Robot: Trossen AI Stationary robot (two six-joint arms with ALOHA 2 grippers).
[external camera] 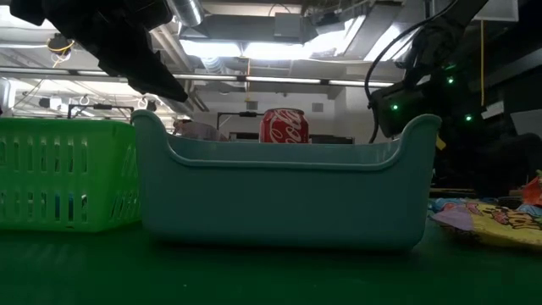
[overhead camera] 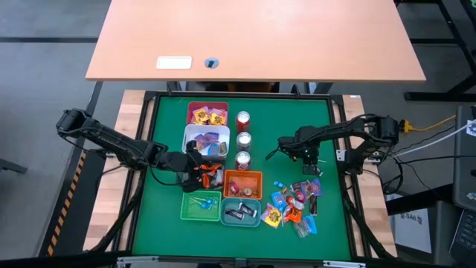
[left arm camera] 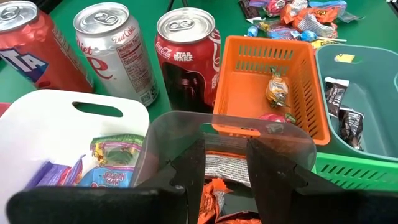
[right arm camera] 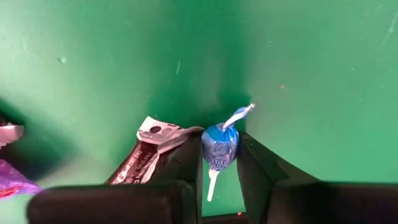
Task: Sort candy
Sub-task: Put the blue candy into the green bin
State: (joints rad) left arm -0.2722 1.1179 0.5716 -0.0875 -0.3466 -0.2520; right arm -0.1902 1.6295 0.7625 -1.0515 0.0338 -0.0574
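Blue lollipop (right arm camera: 219, 147) clamped between right pincer (right arm camera: 219, 163) fingers, above green desk (right arm camera: 298, 74), dark wrapped candy bar (right arm camera: 140, 163) just beside it. Left pincer (left arm camera: 225, 167) hovers over silver-and-orange wrapped candy (left arm camera: 226, 168), near orange bin (left arm camera: 249, 81), white bin (left arm camera: 74, 124) beside. Three cans (overhead camera: 243, 140) in row at desk middle. Loose candy pile (overhead camera: 296, 202) lies right of teal bin (overhead camera: 242, 221); green bin (overhead camera: 201, 216) left of it.
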